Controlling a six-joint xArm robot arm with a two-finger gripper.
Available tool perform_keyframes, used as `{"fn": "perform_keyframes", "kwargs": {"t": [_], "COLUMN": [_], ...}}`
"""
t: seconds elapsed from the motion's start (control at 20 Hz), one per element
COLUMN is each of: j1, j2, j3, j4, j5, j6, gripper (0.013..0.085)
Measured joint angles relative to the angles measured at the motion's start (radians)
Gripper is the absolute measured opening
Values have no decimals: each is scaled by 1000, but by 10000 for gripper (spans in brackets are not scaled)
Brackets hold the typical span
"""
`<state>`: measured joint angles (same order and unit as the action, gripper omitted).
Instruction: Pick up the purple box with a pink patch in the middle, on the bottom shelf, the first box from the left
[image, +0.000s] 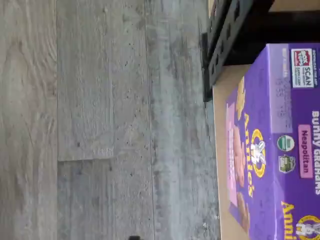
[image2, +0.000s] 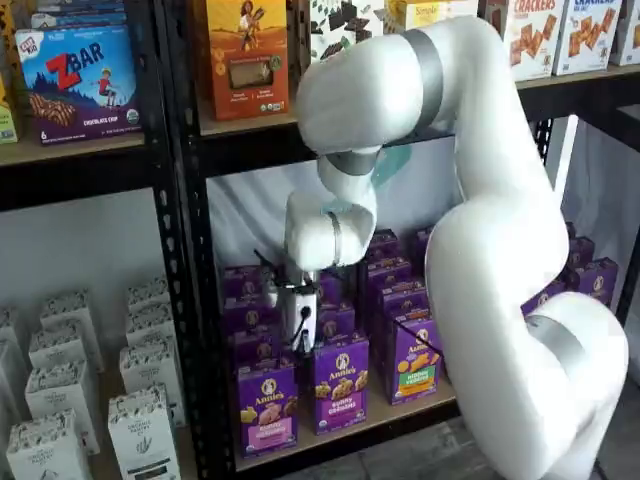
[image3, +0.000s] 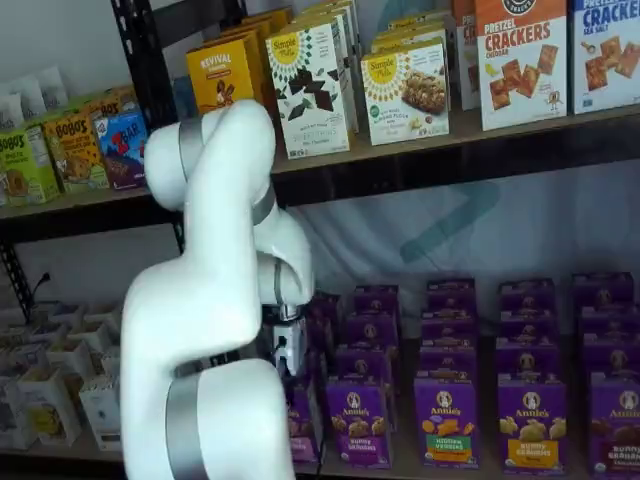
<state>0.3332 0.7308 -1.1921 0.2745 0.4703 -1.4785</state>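
On the bottom shelf (image2: 400, 412), at the front of the leftmost row, stands the purple box (image2: 266, 407), upright, with a pink band low on its face. Just beside it on its right stands 1 more purple box (image2: 341, 383), then 1 with a green and orange patch (image2: 416, 360). More purple boxes line up close behind each. A black rack post (image2: 190, 300) rises just to the left of the task box, so little room shows on that side.

From the wrist view, the same box (image: 272, 145) fills 1 edge, reading "Neapolitan", near the shelf's light front lip, with grey plank floor (image: 100, 120) open beyond it.

Out in front of the box hangs the gripper (image2: 297, 345) on the white arm (image2: 480, 230). Its fingers are hard to make out in both shelf views; the pincer stands wide, holding nothing.
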Motion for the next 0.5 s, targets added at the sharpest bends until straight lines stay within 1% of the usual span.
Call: {"fn": "perform_keyframes", "kwargs": {"t": [0.1, 0.25, 0.4, 0.5], "j1": [-3, -6, -5, -2], "j2": [7, 19, 25, 32], "j3": [-15, -31, -31, -29], "j4": [7, 12, 30, 59], "j5": [21, 26, 1, -28], "j6": [-8, -15, -31, -56], "gripper": [850, 850, 850, 850]}}
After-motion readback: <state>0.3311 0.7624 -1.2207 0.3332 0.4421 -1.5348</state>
